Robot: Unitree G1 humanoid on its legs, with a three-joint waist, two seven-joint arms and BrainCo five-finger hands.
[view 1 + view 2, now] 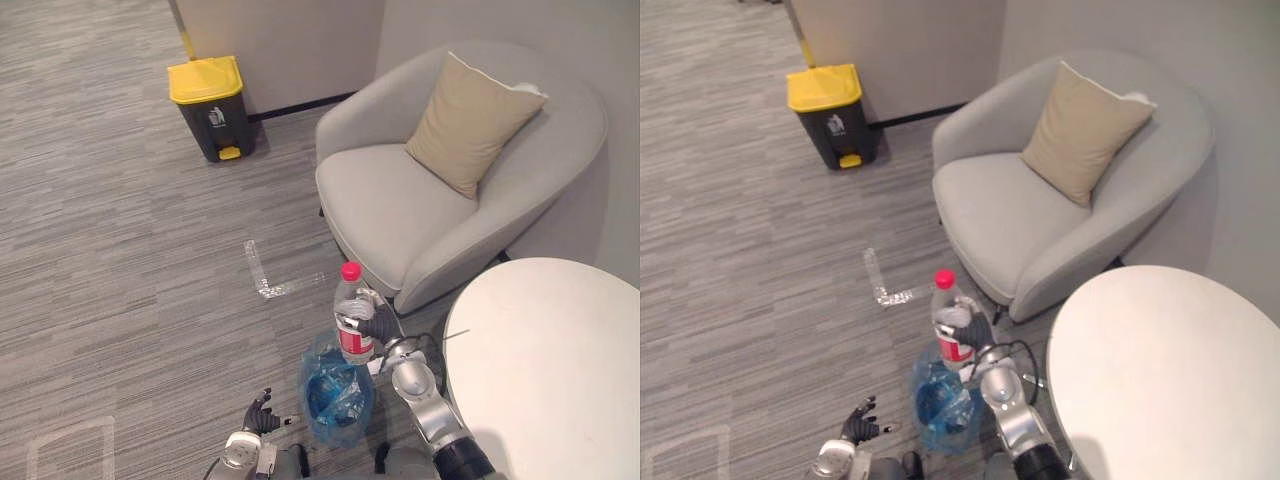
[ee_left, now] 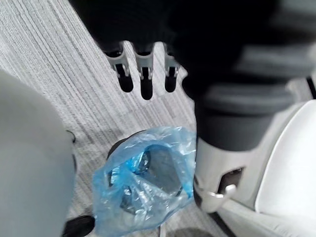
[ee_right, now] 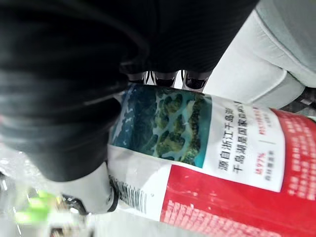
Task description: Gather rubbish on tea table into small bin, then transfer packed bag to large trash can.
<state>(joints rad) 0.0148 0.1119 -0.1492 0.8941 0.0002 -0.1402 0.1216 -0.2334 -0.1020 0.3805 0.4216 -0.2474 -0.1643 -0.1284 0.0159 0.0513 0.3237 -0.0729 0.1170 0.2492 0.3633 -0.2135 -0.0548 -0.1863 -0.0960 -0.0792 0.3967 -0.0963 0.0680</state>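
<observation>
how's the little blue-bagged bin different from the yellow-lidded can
The small bin is open-topped with a crinkled blue bag; the large can is dark with a shut yellow lid. The small bin sits near the table; the large can stands by the wall. Both stand upright on carpet.

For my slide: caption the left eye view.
Right hand holds red-capped bottle above blue-lined small bin beside the armchair.

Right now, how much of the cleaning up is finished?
The gathering looks almost done. No rubbish shows on the part of the white tea table in view. The right hand grips a red-capped bottle just above the small bin with its blue bag; the left hand hangs open beside it. Left to do: drop the bottle in, then carry the bag to the yellow-lidded trash can by the wall.
</observation>
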